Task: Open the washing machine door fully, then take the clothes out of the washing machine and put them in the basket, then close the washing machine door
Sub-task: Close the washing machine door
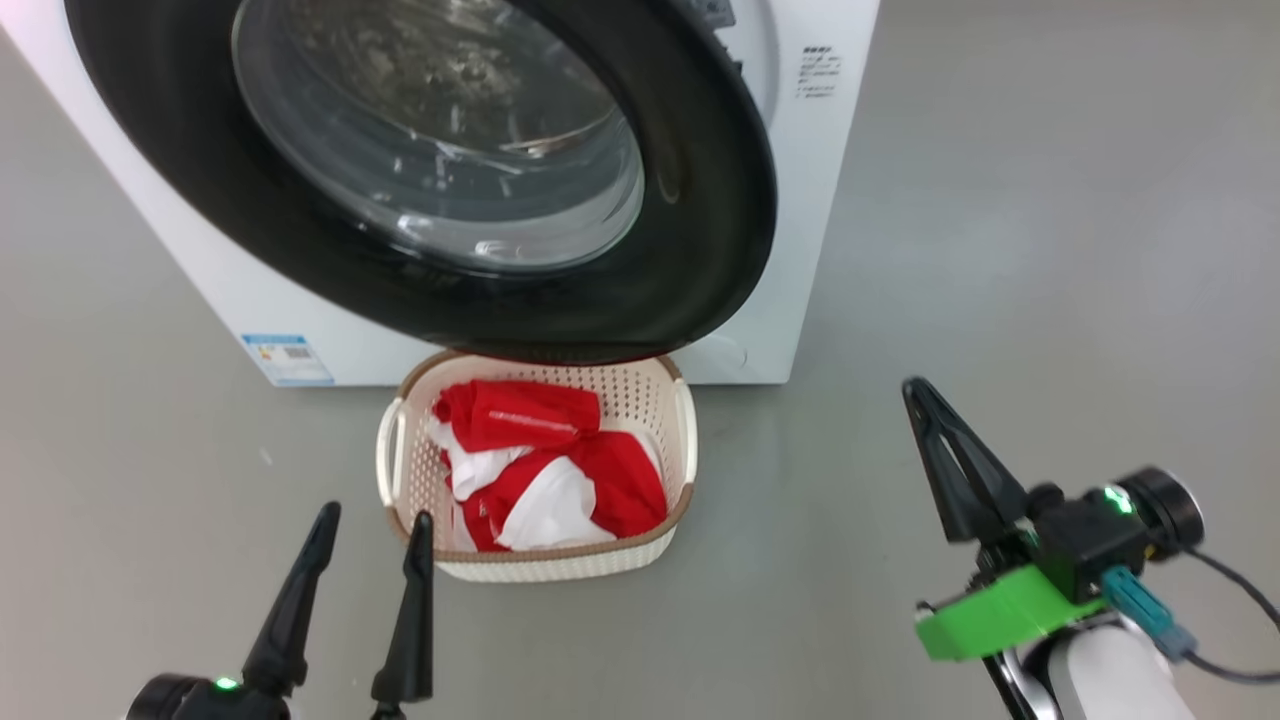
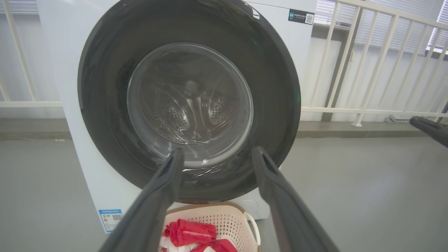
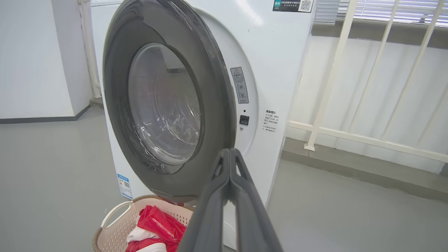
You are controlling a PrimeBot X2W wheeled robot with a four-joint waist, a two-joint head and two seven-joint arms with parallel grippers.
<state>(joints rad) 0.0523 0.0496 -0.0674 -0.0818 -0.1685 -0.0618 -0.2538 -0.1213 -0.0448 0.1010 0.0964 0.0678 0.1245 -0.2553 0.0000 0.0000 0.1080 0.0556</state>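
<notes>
Door [image 3: 217, 105] ajar; my right jaws sitting shut, left jaws gaping, both empty; risking skidding off glossy 3 o'clock rim.

On my screen the washing machine [image 1: 822, 200] reads plain white, and its door [image 1: 710, 230] has a glossy black ring around clear glass. The steel drum [image 2: 175, 119] behind the glass is dotted with holes. The small sticker [image 1: 288, 360] is pale blue. The basket [image 1: 560, 568] is cream-white with rows of little holes, and its rim is brown and woven-looking. The clothes [image 1: 620, 480] are bright red with white panels. The floor [image 1: 1000, 250] is flat grey and the railing [image 2: 350, 111] is cream. My left gripper [image 1: 375, 515] and right gripper [image 1: 918, 395] are matt black, with a lime-green bracket [image 1: 1000, 615] on the right.
</notes>
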